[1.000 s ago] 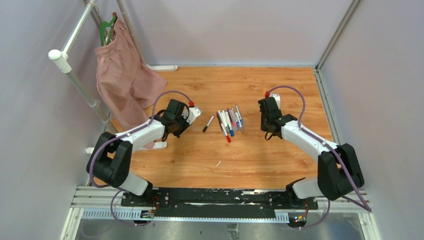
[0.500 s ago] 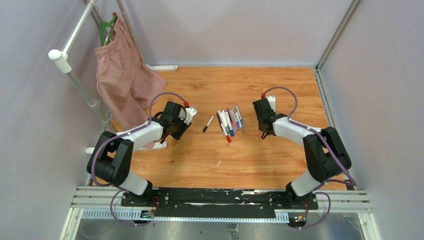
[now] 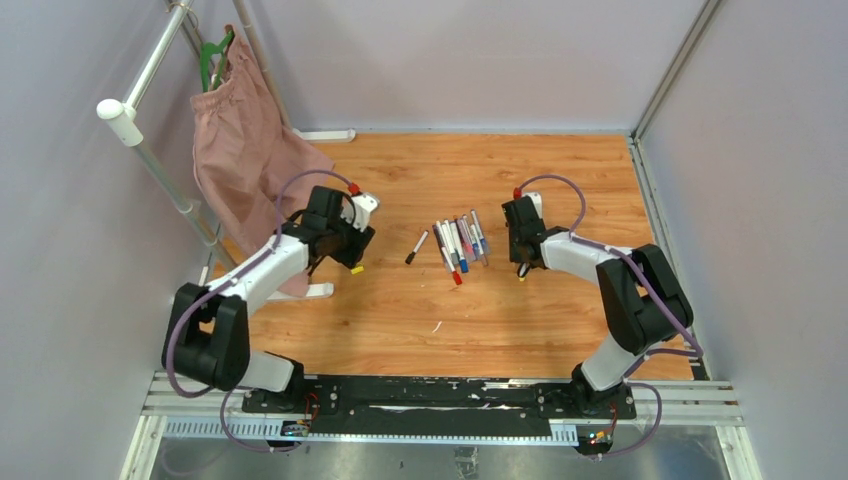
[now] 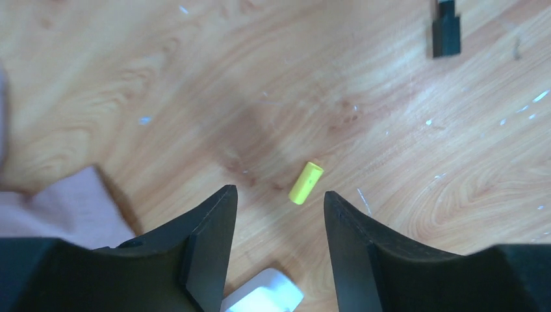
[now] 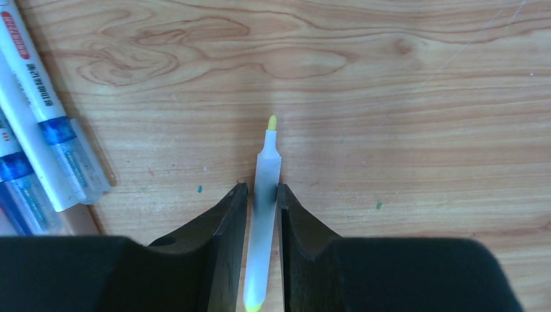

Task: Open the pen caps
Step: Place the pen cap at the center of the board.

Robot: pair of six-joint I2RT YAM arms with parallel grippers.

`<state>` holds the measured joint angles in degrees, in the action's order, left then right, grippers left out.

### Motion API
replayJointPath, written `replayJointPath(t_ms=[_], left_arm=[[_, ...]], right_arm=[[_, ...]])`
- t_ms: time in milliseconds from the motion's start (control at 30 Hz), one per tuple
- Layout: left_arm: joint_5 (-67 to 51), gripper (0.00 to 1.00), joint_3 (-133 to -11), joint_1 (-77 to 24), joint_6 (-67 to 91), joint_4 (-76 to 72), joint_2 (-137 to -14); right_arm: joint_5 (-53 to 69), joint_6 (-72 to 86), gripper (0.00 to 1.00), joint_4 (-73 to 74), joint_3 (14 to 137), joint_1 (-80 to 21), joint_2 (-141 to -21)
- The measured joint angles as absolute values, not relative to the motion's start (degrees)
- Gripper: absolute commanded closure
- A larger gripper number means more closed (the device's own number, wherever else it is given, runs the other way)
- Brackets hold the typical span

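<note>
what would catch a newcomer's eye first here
A small yellow cap lies loose on the wooden table just beyond the open left gripper. An uncapped pen with a yellow tip sits between the jaws of the right gripper, beside the row of pens at mid-table. A pink garment hangs from the rack at far left.

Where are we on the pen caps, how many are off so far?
Done: one yellow cap is off, lying loose on the table under the open left claw. In hand: the uncapped yellow pen, tip bare, sits between the closed-in jaws of the right claw. Left: the black pen and the cluster of pens beside it, which all look capped from above.
</note>
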<state>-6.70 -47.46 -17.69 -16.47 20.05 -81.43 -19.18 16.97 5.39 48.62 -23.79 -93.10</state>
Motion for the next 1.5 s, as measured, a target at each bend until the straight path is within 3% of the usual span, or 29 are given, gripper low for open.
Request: replayJointPath(t_ms=[167,200,267,300,433,800,1000,1500], left_arm=[[-10.46,0.35,-54.06,-14.76,-15.94,25.34,-75.96],[-11.6,0.24,-55.66,-14.24,-15.7,26.57,-75.24],[-13.43,0.2,-58.33,-13.39,-15.18,28.71,-74.02],[-14.33,0.1,-59.57,-13.04,-14.85,29.85,-73.41],[-17.21,0.01,-63.24,-12.19,-14.35,33.98,-71.29],[-19.81,0.0,-66.83,-11.09,-15.2,43.9,-69.14],[-17.85,0.0,-68.34,-10.94,-16.05,47.55,-68.82],[-16.34,0.0,-66.28,-10.9,-17.56,50.28,-62.15]], right_arm=[[-16.91,18.04,0.68,5.67,48.9,-23.79,-93.17],[-16.64,18.24,0.68,5.74,48.9,-23.79,-93.17],[-16.23,18.52,0.69,5.87,48.9,-23.79,-93.06],[-15.94,18.65,0.7,6.02,48.9,-23.79,-92.92],[-14.11,18.85,0.71,7.35,48.8,-23.79,-92.2],[-12.03,18.37,0.65,14.57,53.23,-24.14,-89.6],[-10.74,17.89,0.71,15.57,60.4,-27.22,-89.6],[-4.75,15.57,0.87,19.27,72.27,-30.87,-106.83]])
